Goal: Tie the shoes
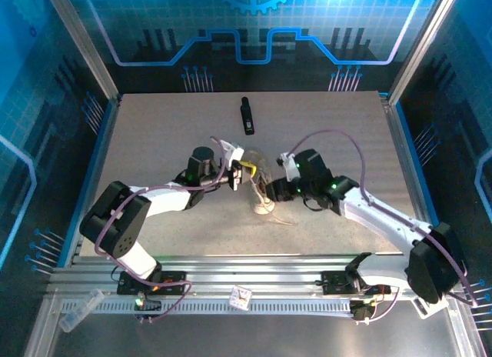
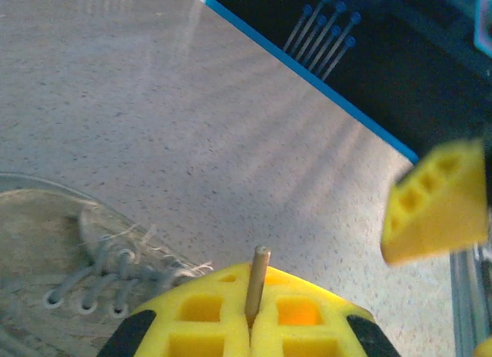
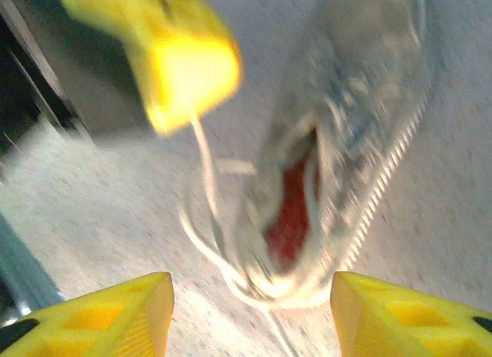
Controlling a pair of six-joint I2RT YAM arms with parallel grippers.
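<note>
The left gripper (image 2: 252,326) clamps a lace tip (image 2: 259,274); the right gripper (image 3: 250,295), jaws apart, faces the sneaker (image 3: 361,103) at its 12 o'clock, heel nearest, long axis pointing away.

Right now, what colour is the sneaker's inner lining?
The lining of the sneaker is red, clearest in the right wrist view.

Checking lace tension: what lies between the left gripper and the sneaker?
A pale lace, pinched in the shut left gripper, spans the gap down toward the sneaker; the right wrist view shows it.
</note>
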